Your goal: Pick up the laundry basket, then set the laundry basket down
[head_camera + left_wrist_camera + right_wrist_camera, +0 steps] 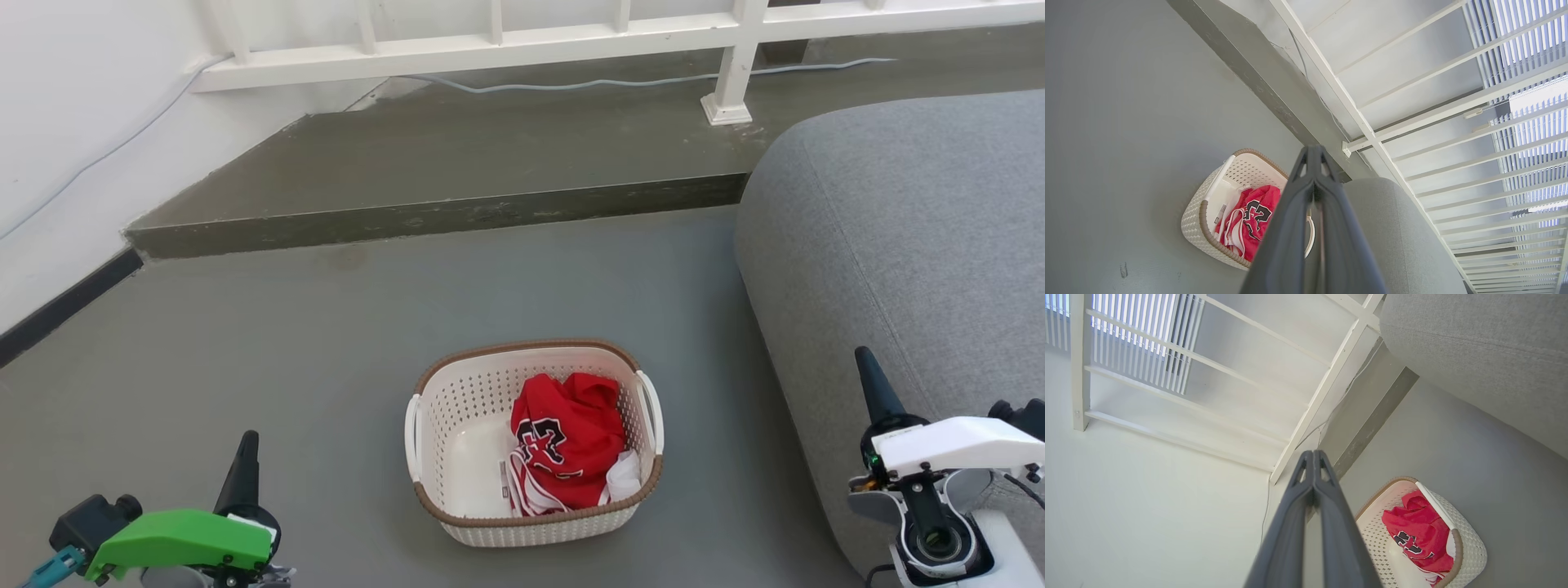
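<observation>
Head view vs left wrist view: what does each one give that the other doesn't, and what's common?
Head view adds: the right gripper at lower right by the grey sofa, and a black baseboard at far left.
Left wrist view adds: window blinds behind the white railing, and a close look at the left gripper, fingers shut tip to tip.
Shared: the laundry basket on the floor with a red garment inside, the sofa, the raised step, the railing, the left gripper.
</observation>
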Robot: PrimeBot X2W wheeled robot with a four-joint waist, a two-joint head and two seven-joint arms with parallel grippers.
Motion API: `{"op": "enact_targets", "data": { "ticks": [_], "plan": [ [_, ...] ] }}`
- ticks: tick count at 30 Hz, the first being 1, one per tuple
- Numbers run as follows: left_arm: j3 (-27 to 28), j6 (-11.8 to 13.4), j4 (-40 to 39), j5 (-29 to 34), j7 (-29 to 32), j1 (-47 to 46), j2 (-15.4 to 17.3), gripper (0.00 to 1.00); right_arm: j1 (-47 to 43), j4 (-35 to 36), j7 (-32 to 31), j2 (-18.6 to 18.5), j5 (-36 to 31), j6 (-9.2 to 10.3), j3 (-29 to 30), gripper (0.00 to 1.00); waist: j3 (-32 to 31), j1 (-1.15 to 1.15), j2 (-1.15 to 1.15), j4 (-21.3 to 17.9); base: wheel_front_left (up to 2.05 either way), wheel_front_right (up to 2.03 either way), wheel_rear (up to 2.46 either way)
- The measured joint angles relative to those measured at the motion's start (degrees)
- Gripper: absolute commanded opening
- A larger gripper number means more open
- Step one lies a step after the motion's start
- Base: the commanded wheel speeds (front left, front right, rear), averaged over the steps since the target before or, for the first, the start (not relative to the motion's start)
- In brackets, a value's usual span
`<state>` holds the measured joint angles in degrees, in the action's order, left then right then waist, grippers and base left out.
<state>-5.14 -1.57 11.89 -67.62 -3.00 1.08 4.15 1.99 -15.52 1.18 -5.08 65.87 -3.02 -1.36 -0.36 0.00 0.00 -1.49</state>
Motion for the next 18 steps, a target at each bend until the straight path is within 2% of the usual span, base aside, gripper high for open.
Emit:
{"op": "enact_targets", "data": {
  "ticks": [18],
  "plan": [
    [2.5, -2.0, 1.2, -11.4, 2.6, -1.4, 0.0, 0.00, 0.6, -0.2, -3.0, 1.2, 11.2, -1.56, 3.6, 0.00, 0.2, 0.00, 0.00, 0.6, 0.00, 0.00, 0.00]
  ]
}}
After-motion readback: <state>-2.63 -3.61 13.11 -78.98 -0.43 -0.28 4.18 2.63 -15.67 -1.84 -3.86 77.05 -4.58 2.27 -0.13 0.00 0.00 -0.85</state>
